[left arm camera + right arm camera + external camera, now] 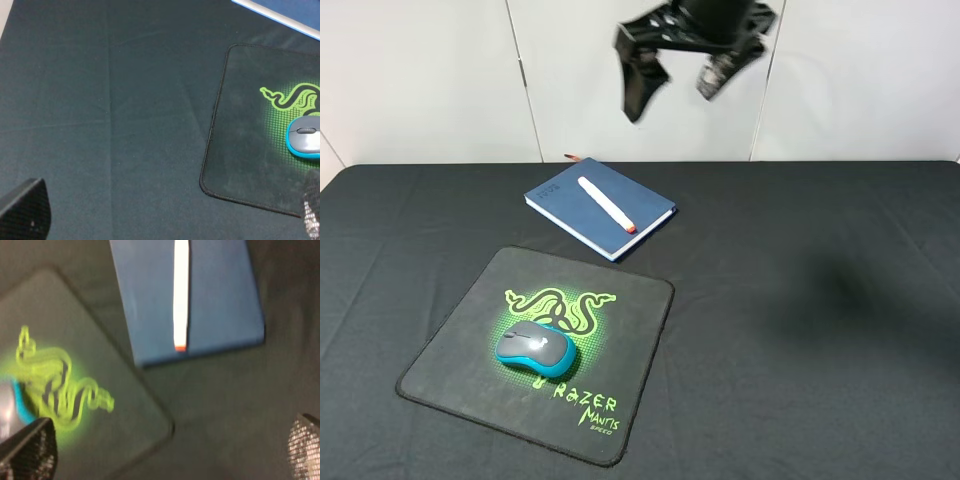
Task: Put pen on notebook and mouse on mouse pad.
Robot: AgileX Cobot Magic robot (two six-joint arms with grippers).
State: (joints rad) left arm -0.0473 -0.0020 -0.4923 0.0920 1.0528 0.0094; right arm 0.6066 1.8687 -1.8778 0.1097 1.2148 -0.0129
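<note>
**Mostly matt surfaces, cloth underfoot**

You see a dark matt cloth table cover (840, 300), faintly creased. The black square mouse pad (450, 350) looks like fine woven fabric with a stitched edge. The grey-and-teal plastic mouse (534, 349) has a slight sheen. The blue hardcover notebook (560, 195) is smooth and matt; the slim white pen (605, 203) looks like smooth plastic.

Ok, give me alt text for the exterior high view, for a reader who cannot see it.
A white pen lies diagonally on a blue notebook, and a grey and teal mouse sits on a black mouse pad with a green logo, all on a dark table. An open black gripper hangs above the notebook, holding nothing.
</note>
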